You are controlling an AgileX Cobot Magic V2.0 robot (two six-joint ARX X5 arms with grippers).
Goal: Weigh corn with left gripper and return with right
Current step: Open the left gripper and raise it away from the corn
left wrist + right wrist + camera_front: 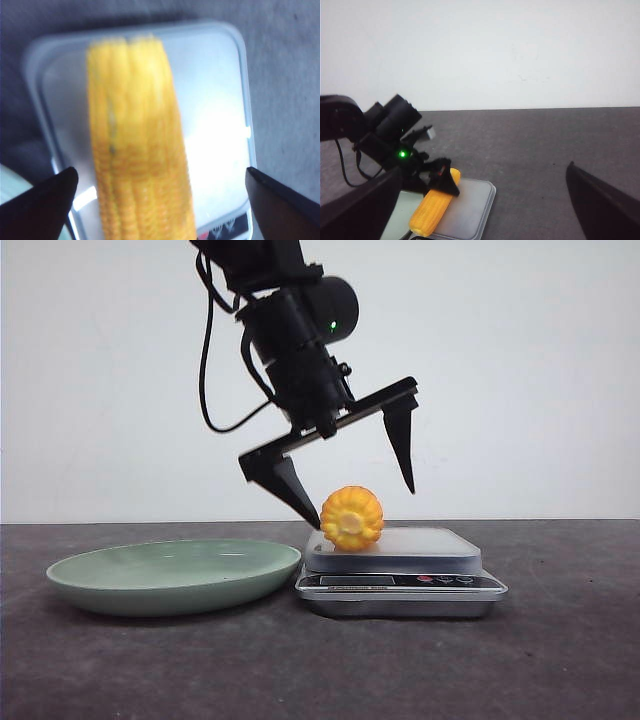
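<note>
The corn (pixel 351 517), a stubby orange-yellow cob, lies on the left part of the scale's grey platform (pixel 430 545), its blunt end facing the front camera. My left gripper (pixel 362 505) is open and hangs just above the corn, one finger on each side; the lower fingertip (pixel 312 517) is close beside the cob. In the left wrist view the corn (pixel 137 145) lies lengthwise between the spread fingers, nearer one finger. My right gripper (pixel 482 170) is open and empty, held back from the scale. From there I see the corn (pixel 432 210) and the left gripper (pixel 440 177) over it.
A silver kitchen scale (pixel 400 585) with a button panel stands on the dark table at centre. A shallow pale green plate (pixel 170 575) sits right beside it on the left. A white wall stands behind the table.
</note>
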